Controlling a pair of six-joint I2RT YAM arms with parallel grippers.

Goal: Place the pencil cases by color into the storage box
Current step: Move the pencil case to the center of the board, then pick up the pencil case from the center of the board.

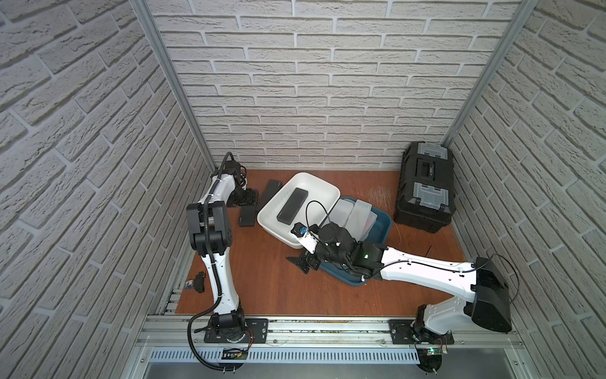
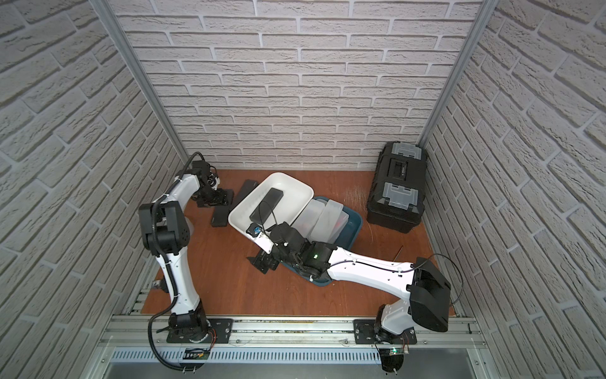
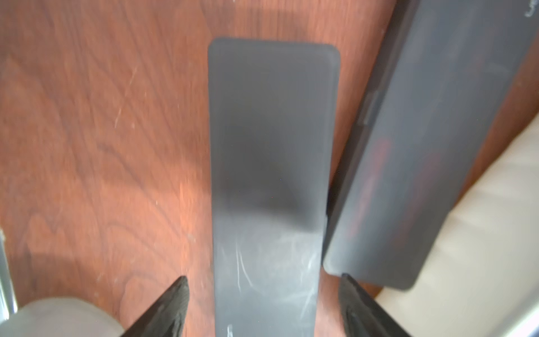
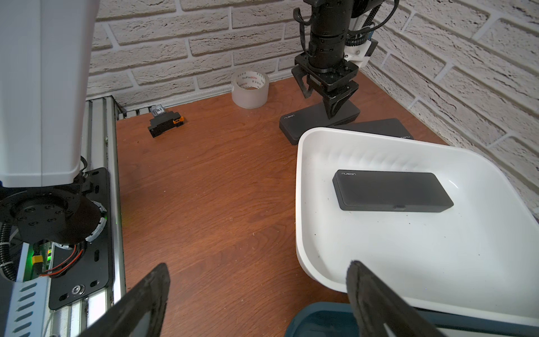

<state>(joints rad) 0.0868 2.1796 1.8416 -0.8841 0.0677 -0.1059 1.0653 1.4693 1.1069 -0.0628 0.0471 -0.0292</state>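
A black pencil case [image 3: 272, 146] lies flat on the wooden table at the back left, also seen in a top view [image 1: 246, 217]. My left gripper [image 3: 264, 278] is down over its far end, open, a finger on each side with a gap. Another black case [image 3: 423, 146] lies beside it. The white storage box [image 1: 314, 187] holds one more black case [image 1: 292, 205]. The blue storage box [image 1: 382, 226] to the right of it holds several frosted white cases [image 1: 355, 213]. My right gripper [image 4: 258, 264] stands open and empty above the table at the white box's near corner.
A closed black toolbox [image 1: 426, 187] stands at the back right corner. A clear tape roll [image 4: 250, 89] sits by the left wall. A small black and orange part [image 4: 165, 124] lies near the left rail. The white box overlaps the blue one's rim.
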